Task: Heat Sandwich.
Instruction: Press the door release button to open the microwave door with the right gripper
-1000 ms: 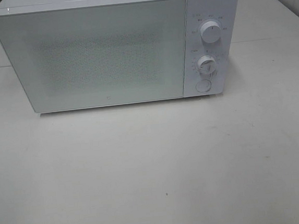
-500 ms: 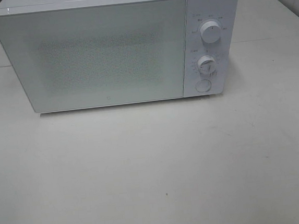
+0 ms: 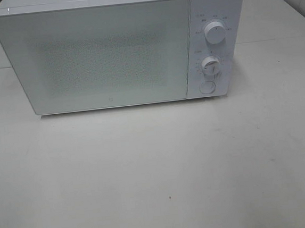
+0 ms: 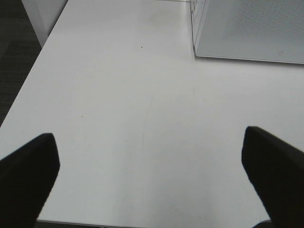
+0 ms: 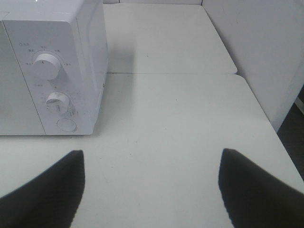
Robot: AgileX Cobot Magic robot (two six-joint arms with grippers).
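Microwave [image 3: 110,53] rearward, broad tabletop [image 3: 157,172] in front

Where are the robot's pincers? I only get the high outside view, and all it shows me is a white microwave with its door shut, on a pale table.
Observer: The left pincer shows in its wrist view. It is open above the table, with nothing between its fingers.
Operator: And the other one?
Observer: The right pincer is open and empty too. The knob end of the microwave is ahead of it, off to one side.
Operator: Is there a sandwich near either of them?
Observer: No sandwich shows in either wrist view.
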